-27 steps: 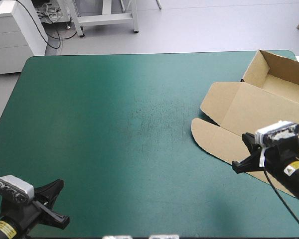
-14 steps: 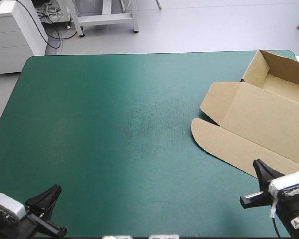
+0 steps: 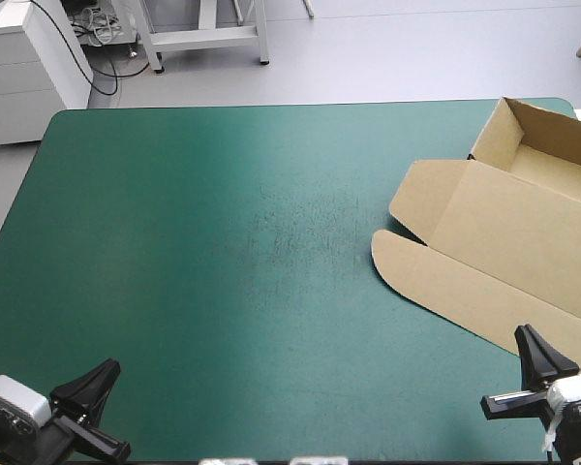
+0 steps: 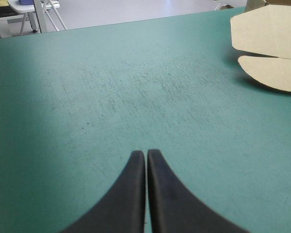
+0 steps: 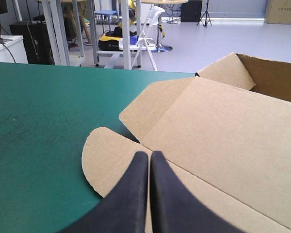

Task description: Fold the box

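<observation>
Two wrist views alone show left tool [image 4: 146, 153], right tool [image 5: 149, 154] closed.

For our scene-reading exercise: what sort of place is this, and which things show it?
Probably a robot test bench or lab workstation: a teal-green covered table, the left gripper and right gripper, both shut, and a part-folded brown box.

The left gripper [image 4: 146, 155] has two broad black fingers [image 4: 128, 196], smooth and matte, curving like fins from wide bases to narrow rounded tips. The right gripper [image 5: 149, 155] has a matching pair of black, fin-shaped fingers [image 5: 172, 199].
</observation>
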